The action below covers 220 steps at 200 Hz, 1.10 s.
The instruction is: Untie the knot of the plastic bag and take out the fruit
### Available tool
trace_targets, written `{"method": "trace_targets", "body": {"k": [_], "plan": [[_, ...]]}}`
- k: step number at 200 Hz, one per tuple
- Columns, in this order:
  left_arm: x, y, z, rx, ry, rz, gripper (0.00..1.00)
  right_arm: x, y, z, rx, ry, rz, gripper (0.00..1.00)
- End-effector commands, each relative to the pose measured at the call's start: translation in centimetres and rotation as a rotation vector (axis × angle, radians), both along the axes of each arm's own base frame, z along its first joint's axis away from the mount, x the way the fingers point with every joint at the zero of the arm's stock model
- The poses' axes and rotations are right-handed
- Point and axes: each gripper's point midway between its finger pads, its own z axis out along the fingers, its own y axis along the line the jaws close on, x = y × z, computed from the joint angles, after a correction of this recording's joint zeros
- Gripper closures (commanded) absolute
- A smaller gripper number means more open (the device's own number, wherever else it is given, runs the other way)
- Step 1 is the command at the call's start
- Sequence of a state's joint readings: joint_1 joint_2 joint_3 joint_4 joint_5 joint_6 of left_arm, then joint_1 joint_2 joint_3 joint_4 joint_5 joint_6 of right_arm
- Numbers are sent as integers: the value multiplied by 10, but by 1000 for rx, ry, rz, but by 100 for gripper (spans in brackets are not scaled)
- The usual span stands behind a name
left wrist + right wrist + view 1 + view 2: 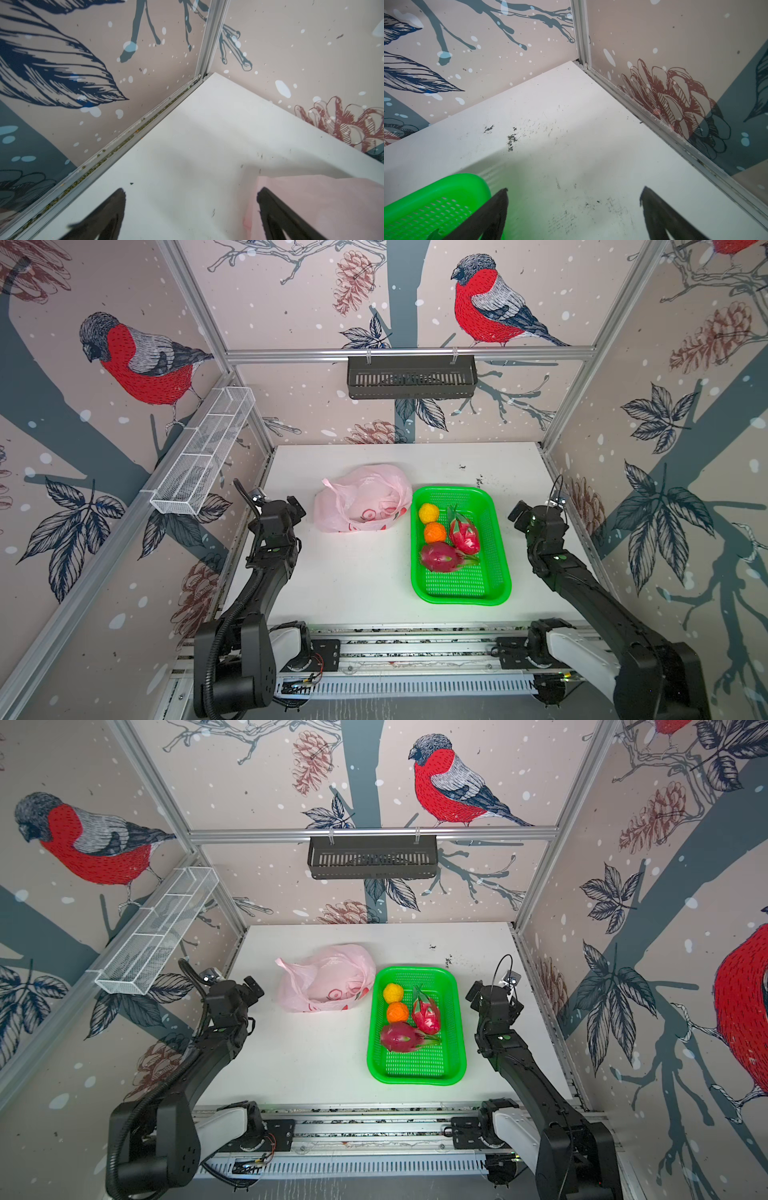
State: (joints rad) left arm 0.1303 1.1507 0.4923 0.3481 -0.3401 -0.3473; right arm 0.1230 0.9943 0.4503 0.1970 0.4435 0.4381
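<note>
Wrapping up, by the look of it: plastic bag (362, 499) lies slack & open on the table (353, 585), no knot visible. All 4 fruit (440, 556) sit in the green basket (459, 602) right beside it. Left gripper (191, 193) & right gripper (574, 190) both have jaws apart and empty, out at the sides. Prob no next move; if you recheck the bag, come in over the bare front of the table. Mind the bag edge at the basket rim (touching or not, can't tell) and the wall rails (116, 146) near each wrist.
</note>
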Motion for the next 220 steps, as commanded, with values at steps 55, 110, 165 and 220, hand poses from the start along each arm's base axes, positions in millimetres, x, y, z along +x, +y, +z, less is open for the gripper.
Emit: {"method": "trace_targets", "body": {"k": [55, 110, 165, 220], "plan": [[10, -8, -7, 102, -89, -92, 2, 3, -7, 2, -43, -57, -8, 1], [8, -33, -9, 133, -186, -245, 2, 1, -5, 1, -57, -78, 18, 1], [7, -49, -11, 158, -240, -335, 1, 3, -4, 2, -77, -101, 29, 1], [10, -64, -11, 166, -302, -424, 1, 2, -2, -5, -111, -119, 49, 1]]}}
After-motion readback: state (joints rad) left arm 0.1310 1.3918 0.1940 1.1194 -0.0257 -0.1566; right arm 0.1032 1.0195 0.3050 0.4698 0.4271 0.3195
